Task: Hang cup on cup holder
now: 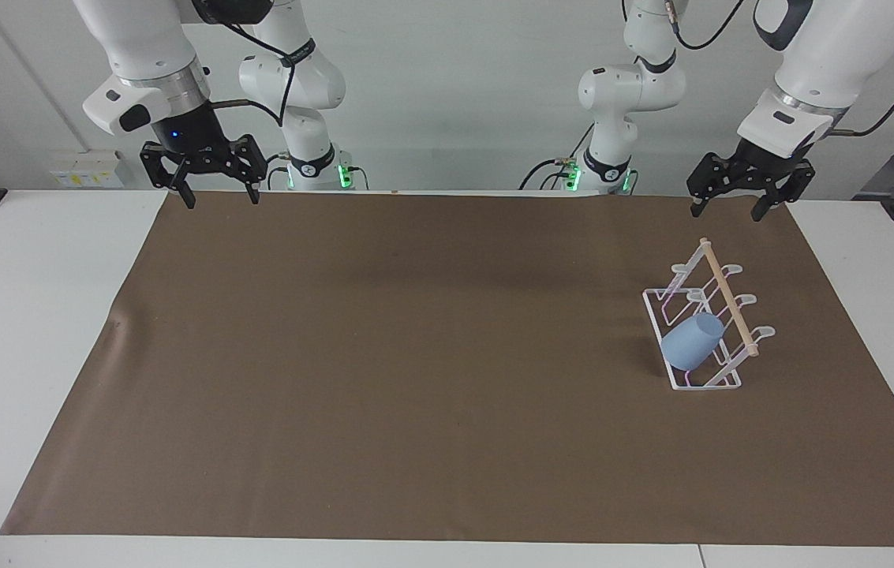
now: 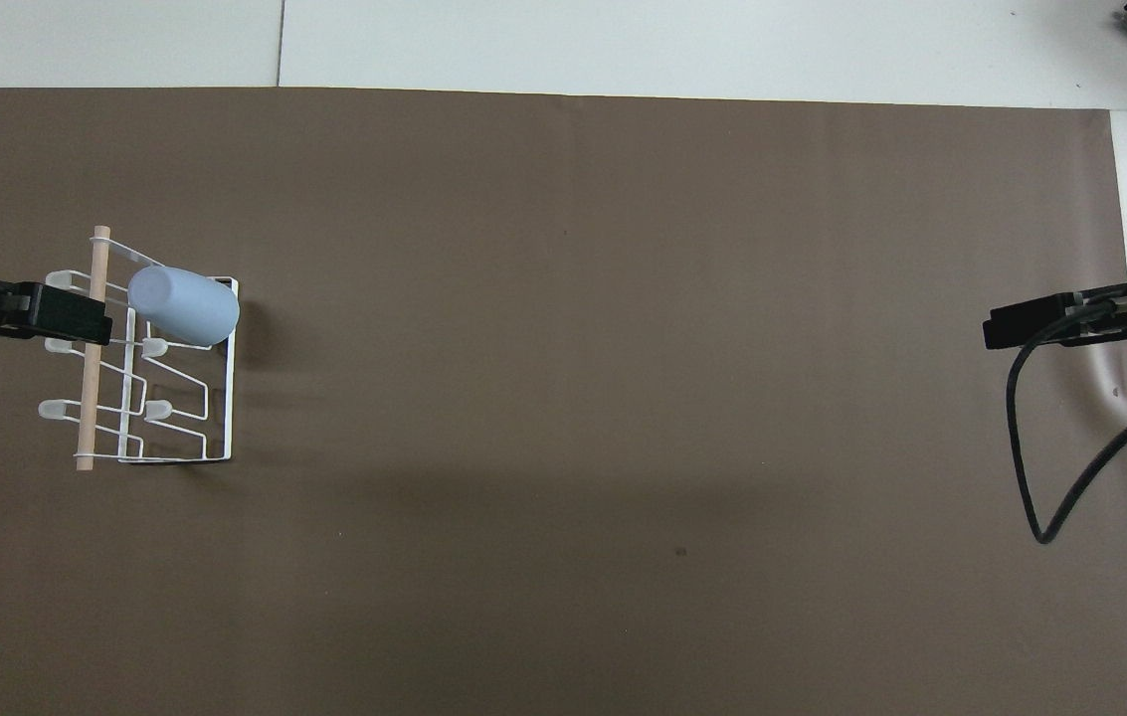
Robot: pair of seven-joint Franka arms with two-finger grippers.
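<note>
One Cup Hung, Both Arms Clear

Right gripper hovers with fingers spread, holding nothing. Small light-blue tapered plastic cup hangs tilted on a prong of the white wire cup holder, closed bottom pointing up and toward the left arm. Left gripper hovers likewise spread, holding nothing.

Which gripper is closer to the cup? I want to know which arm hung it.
Left. The left gripper hangs open, raised beside the cup holder bearing the cup; the right gripper waits open at the table's other end.
</note>
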